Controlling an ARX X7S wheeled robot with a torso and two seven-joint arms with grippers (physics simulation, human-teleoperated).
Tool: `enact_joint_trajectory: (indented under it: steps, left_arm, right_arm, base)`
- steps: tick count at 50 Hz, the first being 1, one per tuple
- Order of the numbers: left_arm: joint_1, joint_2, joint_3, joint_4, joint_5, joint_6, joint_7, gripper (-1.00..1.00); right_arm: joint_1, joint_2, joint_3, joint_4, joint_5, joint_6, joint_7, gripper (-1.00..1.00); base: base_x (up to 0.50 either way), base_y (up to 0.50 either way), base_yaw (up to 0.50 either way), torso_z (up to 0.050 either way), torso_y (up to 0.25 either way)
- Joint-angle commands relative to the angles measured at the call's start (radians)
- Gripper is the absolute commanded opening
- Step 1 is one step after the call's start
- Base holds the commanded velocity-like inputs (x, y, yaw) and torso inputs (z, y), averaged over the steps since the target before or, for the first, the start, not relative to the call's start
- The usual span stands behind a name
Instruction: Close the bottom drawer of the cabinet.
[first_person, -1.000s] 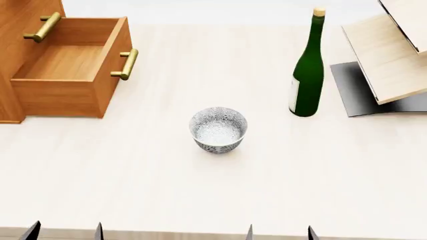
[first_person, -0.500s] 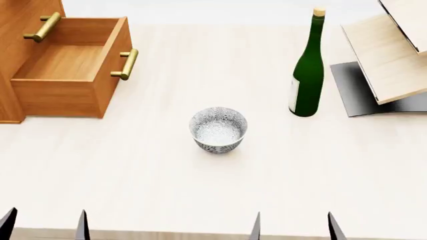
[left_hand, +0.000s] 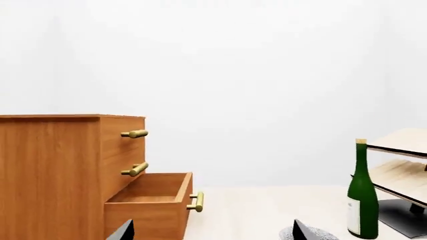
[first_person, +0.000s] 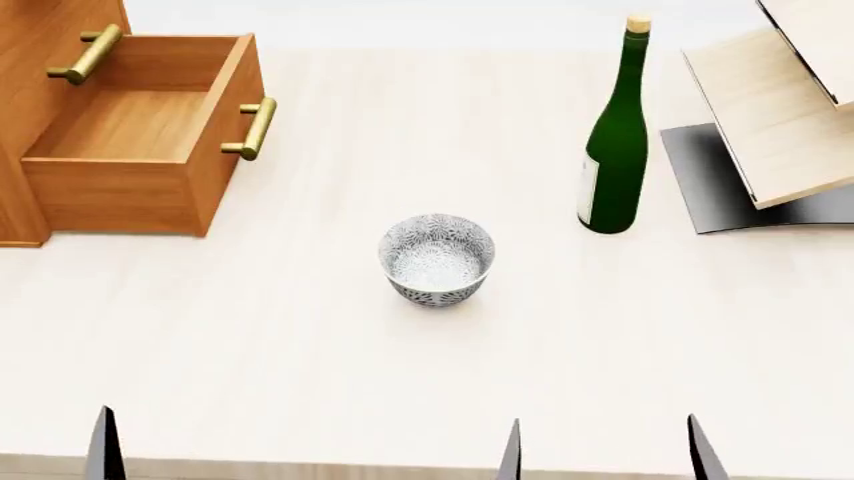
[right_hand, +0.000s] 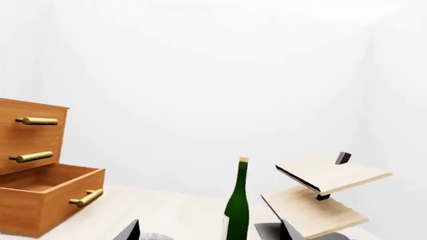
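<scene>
In the upper left of the head view, the cabinet (first_person: 34, 60) is standing at the table's far left, and the bottom drawer (first_person: 140, 135) is jutting out of it toward the right, wide open, its hollow wooden inside showing and its brass bar handle (first_person: 252, 128) facing the middle of the table (first_person: 267, 340). Above it, a second brass handle (first_person: 87, 53) is showing on a shut drawer front. At the lower left edge, one dark fingertip of the left gripper (left_hand: 210, 231) is poking up into the frame; the left wrist view is showing both its tips spread well apart, gripping nothing. In the centre, a patterned blue-and-white bowl (first_person: 437, 259) is sitting upright on the pale tabletop, well apart from the drawer. Along the lower edge to the right of centre, the right gripper (first_person: 602, 452) is showing two dark tips, likewise spread and holding nothing. Farther right, a green wine bottle (first_person: 615, 140) with a cork top is standing upright, and just beside it, at the upper right, a pale slanted wooden rack (first_person: 774, 120) is resting on a dark base (first_person: 707, 185).
</scene>
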Motion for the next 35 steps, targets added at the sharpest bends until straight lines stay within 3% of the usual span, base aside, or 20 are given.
enact_joint_trajectory:
  steps: [1,24,35]
  left_arm:
    - [0.075,-0.022,-0.002,0.143,0.01,0.033,-0.02,1.0]
    - [0.126,-0.051,0.001,0.215,0.001,0.068,-0.038,1.0]
    - [0.118,-0.06,0.008,0.209,-0.004,0.062,-0.045,1.0]
  right_arm:
    - [-0.057,0.018,-0.026,-0.114,-0.043,-0.014,0.018,1.0]
    - [-0.063,0.033,-0.051,-0.121,-0.087,-0.044,0.049,1.0]
    - [-0.047,0.035,-0.058,-0.112,-0.089,-0.014,0.052,1.0]
  base:
    - [0.0,0.0,0.0,0.0,0.0]
    - [0.0,0.01,0.0,0.0,0.0]
    - [0.0,0.47,0.0,0.0,0.0]
